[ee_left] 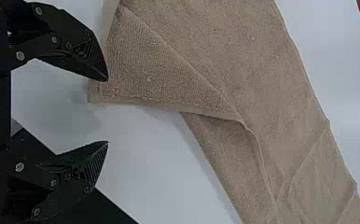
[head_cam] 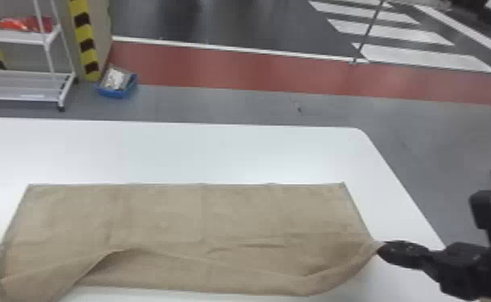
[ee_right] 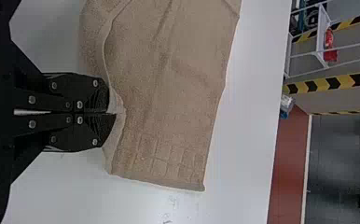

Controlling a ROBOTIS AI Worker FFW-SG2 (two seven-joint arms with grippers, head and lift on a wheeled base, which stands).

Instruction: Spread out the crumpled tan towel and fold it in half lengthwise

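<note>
My right gripper (head_cam: 381, 249) comes in from the right edge at the tan towel's (head_cam: 240, 209) right end. In the right wrist view that gripper (ee_right: 109, 113) is shut on the edge of the towel (ee_right: 169, 93). The towel lies wide across the table, its far edge fairly straight, its near part creased, with a raised fold at the near left. In the left wrist view my left gripper (ee_left: 107, 111) stands open beside a folded-over corner of the towel (ee_left: 192, 60), one fingertip close to that corner; whether it touches cannot be told.
The white table (head_cam: 176, 152) has its right edge running down toward the right arm. Beyond it on the floor are a blue bin (head_cam: 115, 92) and a white cart (head_cam: 23, 84) at the far left, near a yellow-and-black striped post (head_cam: 83, 36).
</note>
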